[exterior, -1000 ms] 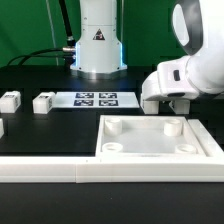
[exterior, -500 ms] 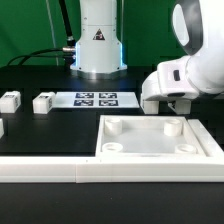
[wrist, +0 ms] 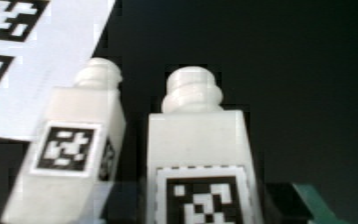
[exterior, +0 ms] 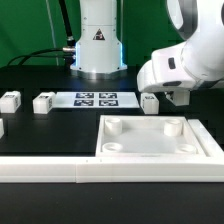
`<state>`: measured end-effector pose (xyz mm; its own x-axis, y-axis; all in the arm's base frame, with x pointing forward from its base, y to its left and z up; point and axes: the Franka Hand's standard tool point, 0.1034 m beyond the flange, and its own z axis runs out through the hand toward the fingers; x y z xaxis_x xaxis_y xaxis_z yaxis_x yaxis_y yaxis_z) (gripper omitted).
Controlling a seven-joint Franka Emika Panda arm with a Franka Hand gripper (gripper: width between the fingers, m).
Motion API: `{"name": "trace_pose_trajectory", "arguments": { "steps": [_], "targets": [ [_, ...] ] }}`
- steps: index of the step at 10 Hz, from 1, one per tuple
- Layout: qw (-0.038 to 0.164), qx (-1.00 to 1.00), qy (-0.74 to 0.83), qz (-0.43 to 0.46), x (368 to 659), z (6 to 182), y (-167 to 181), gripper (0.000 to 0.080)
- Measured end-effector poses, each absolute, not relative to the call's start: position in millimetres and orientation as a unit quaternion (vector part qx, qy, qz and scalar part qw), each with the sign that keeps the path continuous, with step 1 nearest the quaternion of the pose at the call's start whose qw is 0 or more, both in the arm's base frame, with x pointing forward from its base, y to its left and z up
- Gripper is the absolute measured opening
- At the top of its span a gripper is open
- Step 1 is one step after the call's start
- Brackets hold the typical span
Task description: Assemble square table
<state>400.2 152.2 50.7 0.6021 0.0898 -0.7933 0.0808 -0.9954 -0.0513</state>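
Observation:
In the wrist view two white leg blocks show side by side, one held up off the black table and the other lying on it, each with a tag and a rounded peg end. My gripper (wrist: 211,206) is shut on one leg block (wrist: 202,150), with a dark finger on either side of it. The other leg block (wrist: 78,140) lies right beside it. In the exterior view the gripper (exterior: 172,98) hangs low behind the tabletop's far right corner, with a leg block (exterior: 150,101) showing just on its left. The white square tabletop (exterior: 205,148) lies with its rim up and round corner holes showing.
Two more leg blocks (exterior: 10,100) (exterior: 43,102) lie at the exterior view's left, and a further white piece (exterior: 2,128) sits at the left edge. The marker board (exterior: 95,99) lies in front of the robot base. A long white rail (exterior: 50,170) runs along the front.
The arm's white hand has risen and shifted toward the exterior view's left. A leg block beside the fingers, partly hidden before, now shows more clearly.

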Motion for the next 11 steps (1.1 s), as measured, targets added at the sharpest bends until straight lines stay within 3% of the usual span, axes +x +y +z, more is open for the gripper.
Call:
{"name": "trace_pose_trajectory", "arguments": {
  "steps": [1,4,6,9,11],
  "targets": [
    [0.008,-0.894,-0.047,0.445,404.2,59.2,147.9,0.0288],
    [0.009,-0.899,-0.047,0.435,405.4,53.5,149.7,0.0288],
    [0.018,-0.919,-0.049,0.39,421.8,52.3,150.6,0.0288],
    [0.026,-0.945,-0.043,0.323,457.4,85.1,146.9,0.0288],
    [0.033,-0.961,-0.04,0.273,477.8,96.8,143.7,0.0289]
  ]
}}
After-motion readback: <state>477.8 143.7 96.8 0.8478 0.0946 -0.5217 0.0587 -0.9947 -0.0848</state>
